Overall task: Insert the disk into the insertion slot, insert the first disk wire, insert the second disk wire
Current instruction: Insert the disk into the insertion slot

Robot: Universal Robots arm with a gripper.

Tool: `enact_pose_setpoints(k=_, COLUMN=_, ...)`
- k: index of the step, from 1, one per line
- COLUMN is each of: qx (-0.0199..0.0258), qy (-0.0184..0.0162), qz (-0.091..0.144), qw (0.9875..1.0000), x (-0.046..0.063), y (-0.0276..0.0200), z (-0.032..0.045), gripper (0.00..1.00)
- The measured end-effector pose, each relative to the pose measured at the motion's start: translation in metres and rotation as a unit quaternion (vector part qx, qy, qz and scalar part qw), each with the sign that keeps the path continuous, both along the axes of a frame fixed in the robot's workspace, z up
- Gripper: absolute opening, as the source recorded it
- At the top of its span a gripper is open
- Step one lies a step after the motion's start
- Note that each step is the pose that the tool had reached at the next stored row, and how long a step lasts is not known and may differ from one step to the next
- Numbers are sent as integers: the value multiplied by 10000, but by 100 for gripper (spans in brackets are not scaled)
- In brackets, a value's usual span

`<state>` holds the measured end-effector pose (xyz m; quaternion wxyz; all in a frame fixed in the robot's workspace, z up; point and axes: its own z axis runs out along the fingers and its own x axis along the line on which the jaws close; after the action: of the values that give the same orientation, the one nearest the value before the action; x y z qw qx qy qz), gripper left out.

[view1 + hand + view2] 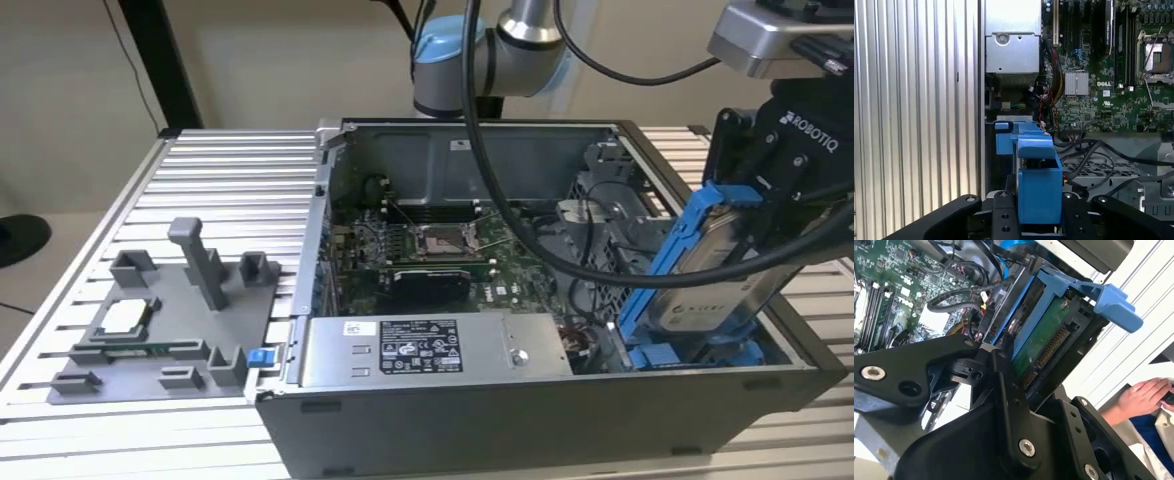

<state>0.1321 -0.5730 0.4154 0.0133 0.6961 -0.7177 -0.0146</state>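
My gripper [750,195] is shut on the disk [721,290], a silver-grey drive in a bright blue carrier. The disk stands tilted at the exterior view's right, over the corner of the open computer case. Its lower end is down among the blue rails of the insertion slot [694,355]. In the second wrist view the black fingers [1004,380] clamp the disk [1046,340] by its green board side. In the first wrist view the blue carrier [1039,185] sits between the fingers [1004,217], with the slot's perforated wall [1089,170] beyond. Loose black wires [1094,150] lie beside the slot.
A grey metal box with a sticker [414,350] sits inside the case beside the slot, with the motherboard [427,250] behind it. A grey fixture [160,320] stands on the ribbed table at the exterior view's left. A person's hand [1144,395] rests beyond the case.
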Motion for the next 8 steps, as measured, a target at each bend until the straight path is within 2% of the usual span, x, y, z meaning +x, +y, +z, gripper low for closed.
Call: enact_pose_setpoints(k=8, qx=12, qy=0, qz=-50, qw=10000, x=14, y=14, z=-92, gripper=0)
